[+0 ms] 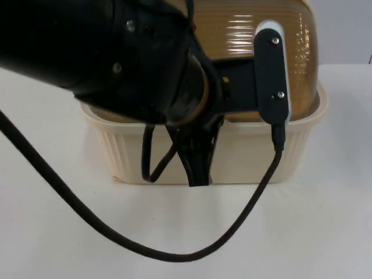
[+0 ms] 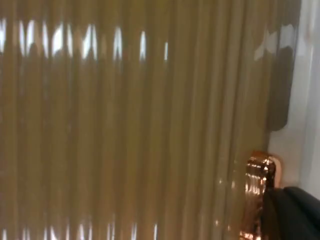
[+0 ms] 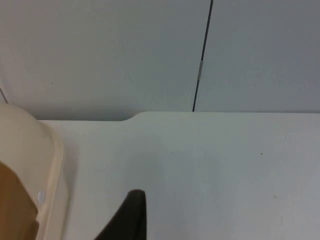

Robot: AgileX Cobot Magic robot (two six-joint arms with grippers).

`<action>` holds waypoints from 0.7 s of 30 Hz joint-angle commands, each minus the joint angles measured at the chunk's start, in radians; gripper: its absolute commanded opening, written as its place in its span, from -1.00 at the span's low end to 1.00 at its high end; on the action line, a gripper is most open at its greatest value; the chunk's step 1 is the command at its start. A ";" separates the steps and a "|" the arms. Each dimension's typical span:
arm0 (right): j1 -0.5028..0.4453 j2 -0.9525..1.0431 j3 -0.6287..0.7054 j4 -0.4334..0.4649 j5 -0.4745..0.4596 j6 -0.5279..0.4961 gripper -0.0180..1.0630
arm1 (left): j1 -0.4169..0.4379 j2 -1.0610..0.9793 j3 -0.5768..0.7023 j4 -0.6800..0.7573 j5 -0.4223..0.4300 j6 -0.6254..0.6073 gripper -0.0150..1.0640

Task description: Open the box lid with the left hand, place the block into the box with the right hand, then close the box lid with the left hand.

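Overhead, the left arm reaches across the cream box, which stands on the white table near the grey wall. Its brown ribbed lid sits over the box (whether fully seated on the rim or slightly lifted I cannot tell). The left gripper hangs down over the box's front wall, its black tip near the base of that wall; the arm hides the fingers, which are together, so I cannot tell whether they hold anything thin. From the left wrist, the lid's ribs lie close in front of the camera, with a shiny copper-coloured clasp beside a black fingertip. The right wrist camera looks along one black fingertip over bare table just beside the box's corner; how that gripper's fingers stand I cannot tell.
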 commanded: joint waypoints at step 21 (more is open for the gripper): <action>-0.006 0.010 0.021 0.000 -0.031 0.002 0.98 | -0.002 0.058 -0.005 -0.121 -0.012 0.157 -0.97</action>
